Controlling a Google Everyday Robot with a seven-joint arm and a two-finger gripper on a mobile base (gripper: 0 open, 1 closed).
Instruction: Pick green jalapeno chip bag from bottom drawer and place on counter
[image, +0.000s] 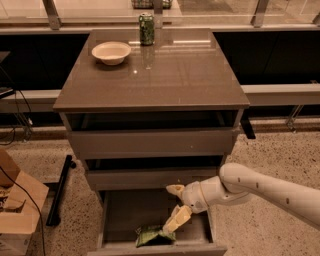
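The green jalapeno chip bag (151, 235) lies crumpled at the front of the bottom drawer (119, 214), which is pulled out. My gripper (173, 207) reaches in from the right on a white arm, open. Its lower finger (176, 220) points down and touches the bag's right end; its upper finger (175, 189) sits just below the middle drawer front. The counter (170, 75) is the glossy slab on top of the cabinet.
A cream bowl (111, 51) and a green soda can (146, 29) stand at the back of the counter. A cardboard box (15, 205) and a black bar (59, 190) lie on the floor to the left. The top drawer (150, 142) stands slightly open.
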